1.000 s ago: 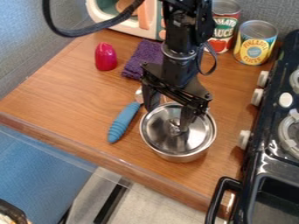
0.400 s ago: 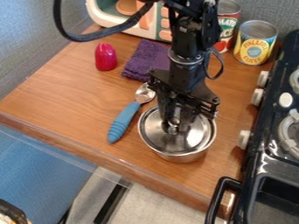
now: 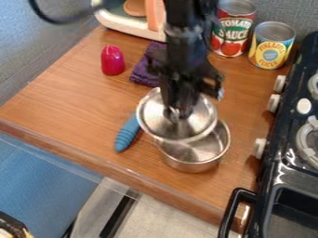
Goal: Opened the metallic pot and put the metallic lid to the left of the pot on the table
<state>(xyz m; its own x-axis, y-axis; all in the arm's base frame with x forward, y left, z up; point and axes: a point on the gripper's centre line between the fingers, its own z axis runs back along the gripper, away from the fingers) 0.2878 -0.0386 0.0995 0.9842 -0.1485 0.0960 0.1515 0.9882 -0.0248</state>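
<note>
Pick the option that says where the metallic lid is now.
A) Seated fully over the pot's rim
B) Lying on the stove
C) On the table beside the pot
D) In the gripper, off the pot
D: the gripper has the lid by its knob, and the pot's inside shows past the lid's edge.

Finished in black, cabled externally.
Built as a segmented arm (image 3: 182,53) (fine surface detail blurred); ringed by a greyish collar (image 3: 179,32); fitted with a thick, curved dark cable (image 3: 56,20); widened below into angular brackets (image 3: 207,82), pale-spotted at one edge; terminated in a black gripper (image 3: 177,111).
</note>
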